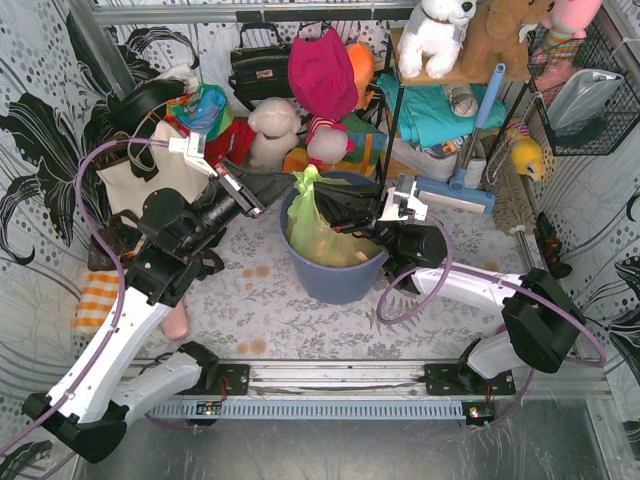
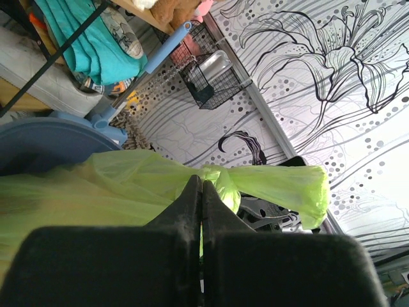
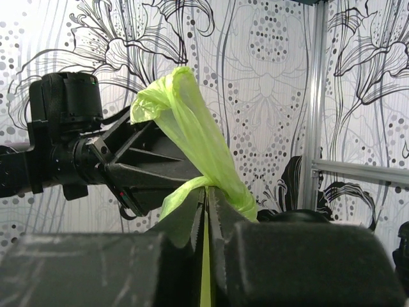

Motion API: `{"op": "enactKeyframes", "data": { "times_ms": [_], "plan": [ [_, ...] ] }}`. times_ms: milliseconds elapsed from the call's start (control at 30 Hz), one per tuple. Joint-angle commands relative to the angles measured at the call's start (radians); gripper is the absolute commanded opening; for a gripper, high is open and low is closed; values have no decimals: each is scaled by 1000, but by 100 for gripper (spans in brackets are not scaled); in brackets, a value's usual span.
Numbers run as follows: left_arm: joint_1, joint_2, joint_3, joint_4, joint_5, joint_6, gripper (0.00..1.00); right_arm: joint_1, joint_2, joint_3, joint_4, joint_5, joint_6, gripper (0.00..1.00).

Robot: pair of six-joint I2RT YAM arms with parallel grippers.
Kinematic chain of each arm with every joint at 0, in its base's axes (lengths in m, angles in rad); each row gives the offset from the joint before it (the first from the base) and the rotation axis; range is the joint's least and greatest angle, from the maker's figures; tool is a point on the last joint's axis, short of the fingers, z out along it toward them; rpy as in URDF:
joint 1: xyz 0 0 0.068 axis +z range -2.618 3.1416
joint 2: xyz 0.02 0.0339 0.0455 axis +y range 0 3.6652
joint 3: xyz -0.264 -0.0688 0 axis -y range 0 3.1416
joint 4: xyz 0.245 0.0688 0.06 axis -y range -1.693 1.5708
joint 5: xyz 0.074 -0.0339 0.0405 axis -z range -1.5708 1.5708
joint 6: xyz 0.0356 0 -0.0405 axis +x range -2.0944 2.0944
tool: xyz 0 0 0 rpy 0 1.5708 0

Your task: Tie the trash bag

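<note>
Lime-green plastic, thin as film, is what both claws are biting on, and that's the worry. The trash bag (image 1: 322,240) sits down in the blue-grey bin (image 1: 330,285) in the middle of the table (image 1: 250,300), with its gathered neck standing above the rim. Film this flimsy could tear or stretch to a string if the two arms pull apart too hard. A slack pull, on the other hand, looks likely to leave the twist loose, and the free tail (image 3: 182,115) poking up could slide back through the pinch. A sharp upward tug might drag the bag out or tip the bin, since nothing else holds it down. Is a proper knot seated? Can't tell: there's a bunched lump (image 2: 220,185) right at the tips, no more.

Now the pose. From the left, the left gripper (image 1: 288,186) reaches in high and nearly level, jaws clamped tight on the neck, green squeezed into the seam between them. The right gripper (image 1: 335,208) comes in from the opposite side, forearm folded back over the table, likewise clenched on the plastic just below the tail. The two sets of tips meet almost nose to nose above the bin.
</note>
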Motion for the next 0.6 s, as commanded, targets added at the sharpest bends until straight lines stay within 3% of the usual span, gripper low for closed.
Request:
{"op": "enactKeyframes", "data": {
  "times_ms": [0,200,333,567],
  "plan": [
    [-3,-24,41,25,-47,54,0,5,-29,1,53,-16,-5,0],
    [-2,-22,47,85,-4,64,0,5,-23,14,56,-37,2,0],
    [-3,-22,59,98,16,91,0,5,-40,-4,71,-34,19,25],
    [-3,-25,81,136,66,117,0,5,-99,-25,24,-41,10,28]
  ]
}}
